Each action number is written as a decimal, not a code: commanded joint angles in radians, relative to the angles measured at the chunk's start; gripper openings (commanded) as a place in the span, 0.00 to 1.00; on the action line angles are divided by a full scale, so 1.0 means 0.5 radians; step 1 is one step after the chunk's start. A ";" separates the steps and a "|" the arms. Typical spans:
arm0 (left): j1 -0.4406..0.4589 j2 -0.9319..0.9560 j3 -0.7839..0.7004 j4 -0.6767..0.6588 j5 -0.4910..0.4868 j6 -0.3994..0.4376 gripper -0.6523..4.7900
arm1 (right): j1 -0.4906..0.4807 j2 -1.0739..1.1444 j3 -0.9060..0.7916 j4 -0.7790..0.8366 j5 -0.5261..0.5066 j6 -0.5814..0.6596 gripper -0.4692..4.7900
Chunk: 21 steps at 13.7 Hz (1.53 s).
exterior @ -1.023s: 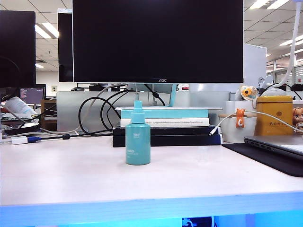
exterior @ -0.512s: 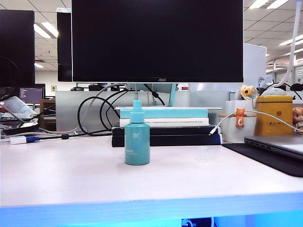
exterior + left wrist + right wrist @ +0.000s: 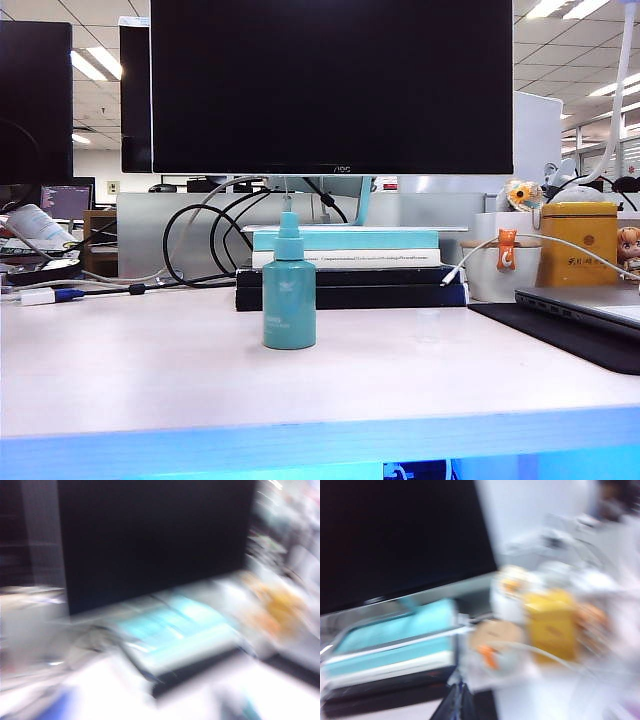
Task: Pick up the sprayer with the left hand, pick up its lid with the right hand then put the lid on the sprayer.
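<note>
1. The sprayer (image 3: 290, 290) stands upright mid-tabletop; the lid (image 3: 428, 326) stands apart, toward the right edge.
2. The right tool shows: left state untellable, right together.
3. Each arm looks nearer its own target.

Both wrist views are blurred; the right end effector shows.

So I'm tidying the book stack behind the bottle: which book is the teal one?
The top book of the stack under the monitor is teal; the one beneath is white and the bottom ones dark.
</note>
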 commanded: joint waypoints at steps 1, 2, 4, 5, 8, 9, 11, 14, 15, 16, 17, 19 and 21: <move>-0.035 0.600 0.003 0.636 0.325 0.037 0.94 | 0.000 0.474 0.011 0.587 -0.475 -0.510 0.21; -0.034 0.844 0.003 0.779 0.471 0.095 0.98 | 0.000 0.665 0.011 0.660 -0.627 -0.500 0.74; -0.035 1.250 0.004 0.975 0.663 0.143 0.98 | 0.001 0.950 0.011 0.784 -0.777 -0.475 0.78; -0.035 1.373 0.004 1.055 0.681 0.149 0.98 | 0.000 1.027 0.011 0.822 -0.785 -0.451 0.78; -0.037 2.144 0.059 1.894 0.861 -0.040 0.98 | 0.000 1.513 0.027 1.017 -0.942 -0.403 0.79; -0.063 2.321 0.107 2.051 0.907 -0.065 0.99 | 0.001 1.624 0.047 1.022 -1.013 -0.403 0.79; -0.224 2.651 0.321 2.134 0.998 -0.053 1.00 | 0.003 1.949 0.125 1.081 -1.183 -0.380 0.86; -0.330 2.735 0.440 2.034 0.996 -0.004 1.00 | 0.019 2.121 0.159 1.144 -1.200 -0.375 0.88; -0.330 2.741 0.440 1.991 0.996 0.037 1.00 | 0.034 2.166 0.160 1.165 -1.200 -0.377 0.88; -0.330 2.741 0.441 1.953 0.998 0.050 1.00 | 0.034 2.225 0.162 1.192 -1.220 -0.377 0.88; -0.330 2.741 0.441 1.907 0.996 0.058 1.00 | 0.034 2.274 0.182 1.226 -1.236 -0.375 0.88; -0.330 2.742 0.443 1.793 1.003 0.147 1.00 | 0.063 2.299 0.257 1.216 -1.256 -0.398 0.88; -0.333 2.744 0.530 1.611 1.036 0.220 1.00 | 0.088 2.350 0.321 1.206 -1.265 -0.416 0.87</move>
